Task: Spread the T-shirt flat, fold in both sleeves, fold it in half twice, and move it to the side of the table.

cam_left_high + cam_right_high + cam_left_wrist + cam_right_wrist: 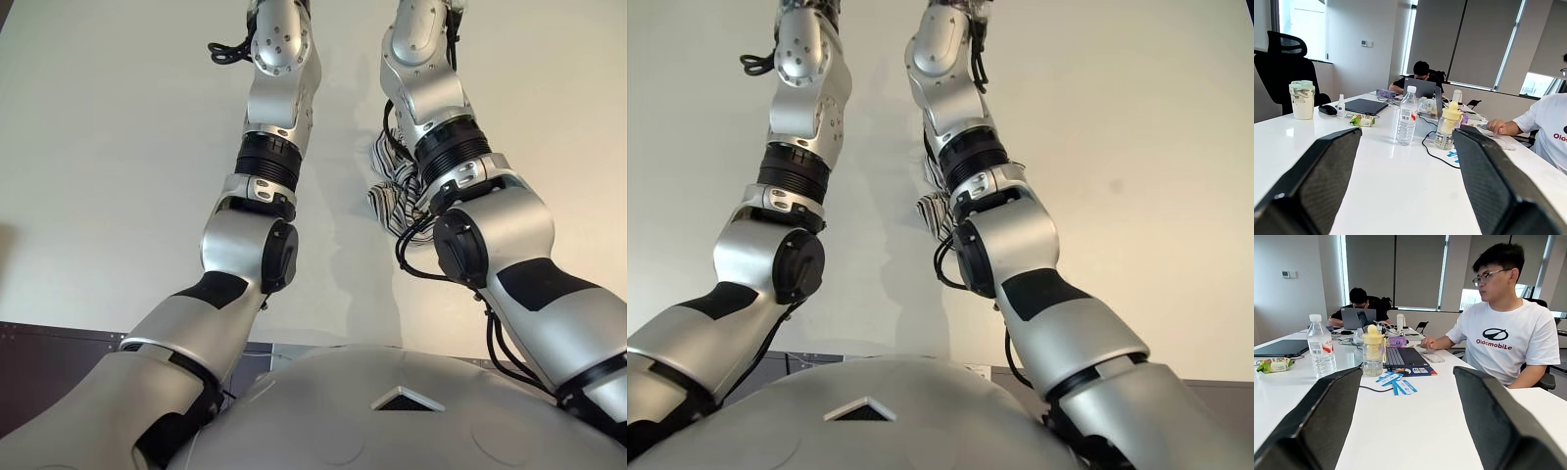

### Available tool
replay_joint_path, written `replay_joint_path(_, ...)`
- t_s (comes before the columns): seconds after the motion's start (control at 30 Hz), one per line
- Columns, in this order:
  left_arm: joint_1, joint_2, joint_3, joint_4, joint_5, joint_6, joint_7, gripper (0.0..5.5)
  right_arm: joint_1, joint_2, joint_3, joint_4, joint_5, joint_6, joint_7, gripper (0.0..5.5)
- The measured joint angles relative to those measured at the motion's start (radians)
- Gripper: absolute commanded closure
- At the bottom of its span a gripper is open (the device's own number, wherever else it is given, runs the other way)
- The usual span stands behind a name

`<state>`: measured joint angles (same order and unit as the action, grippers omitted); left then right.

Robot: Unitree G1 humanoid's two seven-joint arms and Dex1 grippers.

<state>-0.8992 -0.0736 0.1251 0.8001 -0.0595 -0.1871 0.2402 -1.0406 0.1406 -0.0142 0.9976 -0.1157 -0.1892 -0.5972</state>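
Head pair: set high, tilted steeply down over both arms onto the white desk (118, 147). The two eyes cover nearly the same ground, slightly offset.

Wrist cameras: low, close behind left hand (1408, 131) and right hand (1408, 367), facing level across the desk. Both share the water bottle (1406, 117) and the yellow-capped bottle (1445, 128).

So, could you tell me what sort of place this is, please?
Probably an office meeting room: a long white table with a closed laptop and water bottle, a black office chair beside it, and roller blinds over the windows.
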Motion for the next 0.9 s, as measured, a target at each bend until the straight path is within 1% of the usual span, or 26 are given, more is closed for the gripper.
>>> replay_joint_path(0.1, 0.0, -0.006, -0.001, -0.006, 0.004, 0.009, 0.013, 2.08, 0.001, 0.0, 0.008, -0.013, 0.002, 0.001, 0.024, 2.07)
replay_joint_path(0.2, -0.001, -0.01, 0.012, 0.039, -0.006, -0.005, 0.013, 2.08, 0.002, -0.001, 0.005, 0.023, 0.014, -0.025, 0.079, 2.07)
replay_joint_path(0.3, -0.005, -0.01, 0.062, 0.097, -0.051, -0.009, 0.013, 2.08, 0.042, -0.008, -0.022, -0.002, 0.064, -0.061, 0.175, 2.07)
replay_joint_path(0.37, 0.021, -0.019, 0.124, 0.034, -0.141, 0.049, 0.004, 2.08, 0.165, -0.036, -0.023, -0.138, 0.098, -0.064, 0.297, 2.07)
replay_joint_path(0.43, 0.126, -0.012, 0.136, -0.125, -0.159, 0.085, 0.0, 2.08, 0.258, -0.091, -0.023, -0.249, 0.103, -0.049, 0.372, 2.07)
replay_joint_path(0.5, 0.257, 0.004, 0.106, -0.292, -0.111, 0.101, 0.001, 2.08, 0.316, -0.148, -0.025, -0.348, 0.101, -0.028, 0.404, 2.07)
replay_joint_path(0.53, 0.322, 0.009, 0.072, -0.388, -0.076, 0.115, 0.001, 2.08, 0.353, -0.166, -0.026, -0.41, 0.1, -0.009, 0.412, 2.07)
replay_joint_path(0.63, 0.508, -0.008, -0.087, -0.687, -0.006, 0.23, -0.019, 2.08, 0.525, -0.159, -0.002, -0.679, 0.098, 0.125, 0.423, 2.07)
replay_joint_path(0.67, 0.561, -0.023, -0.16, -0.784, 0.015, 0.297, -0.033, 2.08, 0.617, -0.14, 0.025, -0.817, 0.09, 0.223, 0.423, 2.07)
replay_joint_path(0.73, 0.57, -0.017, -0.197, -0.891, 0.006, 0.413, -0.046, 2.08, 0.726, -0.117, 0.066, -0.976, 0.062, 0.376, 0.418, 2.07)
replay_joint_path(0.77, 0.578, -0.012, -0.206, -0.935, -0.002, 0.455, -0.06, 2.08, 0.754, -0.113, 0.082, -1.016, 0.045, 0.429, 0.417, 2.07)
replay_joint_path(0.83, 0.628, 0.006, -0.247, -1.003, 0.006, 0.496, -0.078, 2.08, 0.762, -0.119, 0.115, -1.082, 0.019, 0.476, 0.433, 2.07)
replay_joint_path(0.9, 0.656, 0.013, -0.268, -1.018, 0.05, 0.509, -0.077, 2.08, 0.762, -0.122, 0.144, -1.126, -0.006, 0.476, 0.445, 2.07)
